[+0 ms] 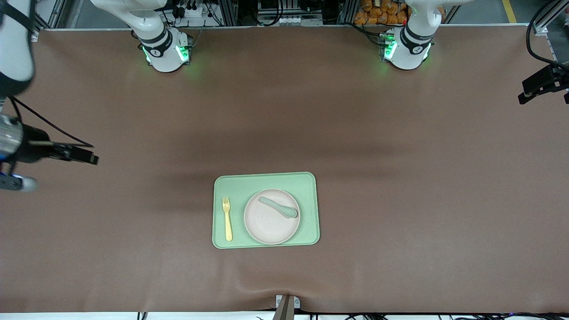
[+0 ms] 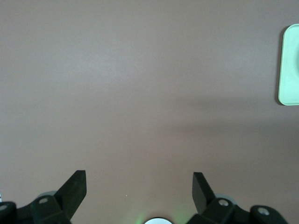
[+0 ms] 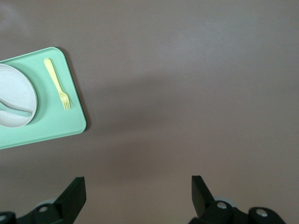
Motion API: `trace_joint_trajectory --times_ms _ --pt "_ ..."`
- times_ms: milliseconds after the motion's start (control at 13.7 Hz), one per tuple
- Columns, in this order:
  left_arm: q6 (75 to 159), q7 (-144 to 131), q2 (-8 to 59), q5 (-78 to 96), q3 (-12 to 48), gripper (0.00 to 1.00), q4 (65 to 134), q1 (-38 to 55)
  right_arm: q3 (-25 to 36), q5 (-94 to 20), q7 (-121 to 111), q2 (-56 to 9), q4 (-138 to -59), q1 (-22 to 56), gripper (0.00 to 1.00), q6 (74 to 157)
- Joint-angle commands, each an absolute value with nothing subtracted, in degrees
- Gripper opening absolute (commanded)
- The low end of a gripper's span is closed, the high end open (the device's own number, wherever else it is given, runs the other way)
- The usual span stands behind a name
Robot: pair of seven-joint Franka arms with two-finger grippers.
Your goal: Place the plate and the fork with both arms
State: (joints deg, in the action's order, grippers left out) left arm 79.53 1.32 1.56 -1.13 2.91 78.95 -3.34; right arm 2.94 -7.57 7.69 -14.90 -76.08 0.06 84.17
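White rounded arm bases point(image 1: 166, 51) with black bands, green glowing lights, black angular fingers point(image 2: 74, 189)

My robotics lab, seemingly: brown-covered surface point(image 1: 400, 178), aluminium framing point(image 1: 231, 11), cables point(image 1: 535, 40) and mounted cameras point(image 1: 544, 82) around my bases.

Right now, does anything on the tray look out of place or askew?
Only mildly: the grey-green spoon lies slantwise on the plate, while the fork lies straight beside the plate on the tray. Nothing looks spilled or damaged.
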Motion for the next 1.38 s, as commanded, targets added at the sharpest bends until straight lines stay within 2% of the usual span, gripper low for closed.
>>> trace_joint_trajectory --times_ms 0,291,437,874,1092,1310 --pt "80.07 1.50 1.23 -2.64 3.25 1.00 79.10 -3.34 1.93 -8.00 7.29 -7.14 -82.51 -1.05 1.00 83.93" --pt "80.16 1.49 1.32 -2.72 3.25 1.00 79.10 -3.25 1.93 -7.12 7.29 0.86 -92.00 -0.71 1.00 87.44" --pt "80.42 1.58 1.58 -2.72 3.25 1.00 79.10 -3.34 1.15 -3.19 7.29 1.84 -93.51 -0.01 1.00 86.58" --pt "80.51 1.58 1.67 -2.72 3.34 1.00 79.63 -3.25 0.44 -0.70 7.29 1.23 -92.82 -0.35 1.00 86.66" --pt "80.94 1.58 1.76 -2.72 3.25 1.00 79.63 -3.25 0.44 -0.79 7.21 -2.71 -85.72 -0.88 1.00 83.52" --pt "80.95 1.58 1.67 -2.72 3.25 1.00 79.72 -3.25 0.44 -0.44 7.12 -3.25 -84.55 -0.44 1.00 81.56"
